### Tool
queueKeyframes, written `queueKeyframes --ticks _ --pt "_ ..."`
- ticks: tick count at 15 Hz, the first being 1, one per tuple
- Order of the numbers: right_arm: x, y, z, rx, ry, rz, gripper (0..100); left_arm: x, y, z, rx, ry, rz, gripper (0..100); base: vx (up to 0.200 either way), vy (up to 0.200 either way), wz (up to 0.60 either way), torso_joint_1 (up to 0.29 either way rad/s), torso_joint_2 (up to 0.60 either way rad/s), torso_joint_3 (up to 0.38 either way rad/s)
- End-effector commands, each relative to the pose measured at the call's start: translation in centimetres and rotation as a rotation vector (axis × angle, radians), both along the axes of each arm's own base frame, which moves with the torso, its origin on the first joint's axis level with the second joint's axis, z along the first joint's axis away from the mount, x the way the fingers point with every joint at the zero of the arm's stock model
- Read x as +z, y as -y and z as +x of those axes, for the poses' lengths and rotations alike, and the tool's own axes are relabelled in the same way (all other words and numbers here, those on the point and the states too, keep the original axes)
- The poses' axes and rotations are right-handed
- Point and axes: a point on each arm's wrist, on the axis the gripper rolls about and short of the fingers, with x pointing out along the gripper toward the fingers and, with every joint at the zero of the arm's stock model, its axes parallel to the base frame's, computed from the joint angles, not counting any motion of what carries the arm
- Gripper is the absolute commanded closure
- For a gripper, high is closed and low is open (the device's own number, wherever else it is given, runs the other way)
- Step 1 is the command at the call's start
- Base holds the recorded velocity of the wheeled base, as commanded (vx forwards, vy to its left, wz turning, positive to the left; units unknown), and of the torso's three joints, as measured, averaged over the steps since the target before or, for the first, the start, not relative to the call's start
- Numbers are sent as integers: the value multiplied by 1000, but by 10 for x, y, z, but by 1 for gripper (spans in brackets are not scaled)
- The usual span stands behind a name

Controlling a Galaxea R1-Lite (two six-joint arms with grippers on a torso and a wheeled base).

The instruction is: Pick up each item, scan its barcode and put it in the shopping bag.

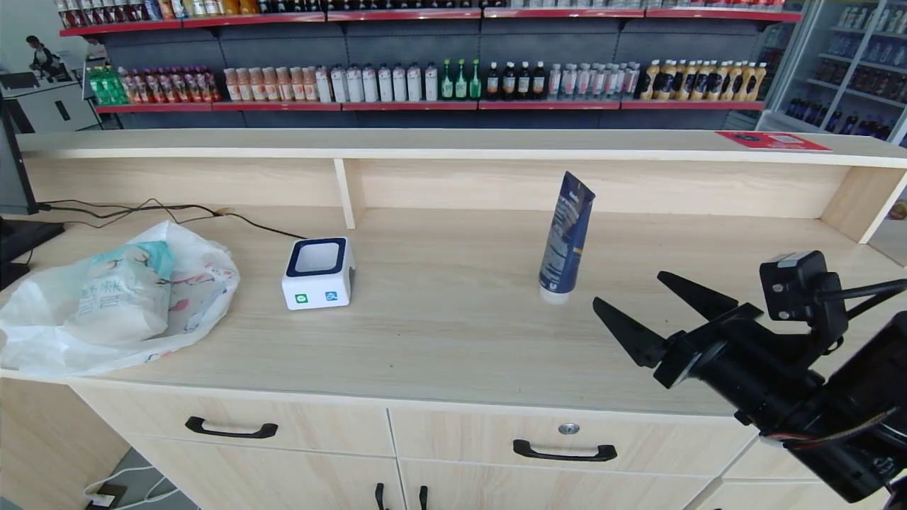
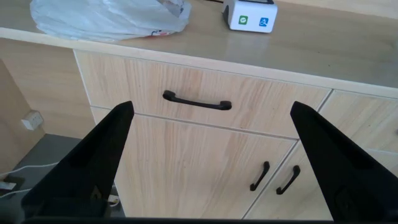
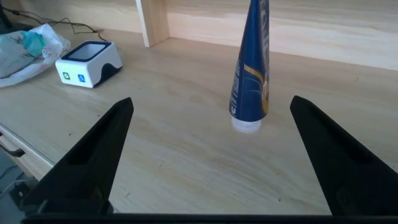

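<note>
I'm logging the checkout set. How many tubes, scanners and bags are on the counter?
Tube: 1
Scanner: 1
Bag: 1
Total: 3

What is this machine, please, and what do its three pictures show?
It is a two-armed robot at a shop counter. The wide picture comes from its head; the other two from wrist cameras, each looking past its own tool. On the pale wooden counter are a dark blue plastic tube, upright on its cap, a white cube-shaped scanner and a white plastic shopping bag. The right tool is open, facing the tube; the left tool is open, low before the drawers. Neither holds anything.
</note>
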Motion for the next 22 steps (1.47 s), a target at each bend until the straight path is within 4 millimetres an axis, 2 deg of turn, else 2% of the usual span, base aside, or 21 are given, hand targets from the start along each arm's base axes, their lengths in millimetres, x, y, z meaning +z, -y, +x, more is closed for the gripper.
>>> queueKeyframes --ticks 1,4,10,12,14,16,18,22 --pt "-2 -1 0 3 -7 -4 0 0 0 0 0 1 0 0 200 0 0 12 7 2" --pt "-1 -2 2 3 -4 -2 0 0 0 0 1 -2 -3 0 200 0 0 -10 -4 5" --pt "-3 -11 7 11 18 -44 0 0 0 0 1 1 -5 0 0 0 0 0 0 0" --pt "-6 -15 9 -76 0 -39 0 0 0 0 1 0 -5 0 0 0 0 0 0 0" --pt "-3 -27 18 -206 1 -3 0 0 0 0 1 0 -5 0 0 0 0 0 0 0" --pt "-12 -41 17 -233 -29 -13 0 0 0 0 1 0 -5 0 0 0 0 0 0 0" --pt "-12 -55 26 -269 -22 8 0 0 0 0 1 0 -5 0 0 0 0 0 0 0" --pt "-17 -59 35 -295 -30 5 0 0 0 0 0 3 -5 0 0 0 0 0 0 0"
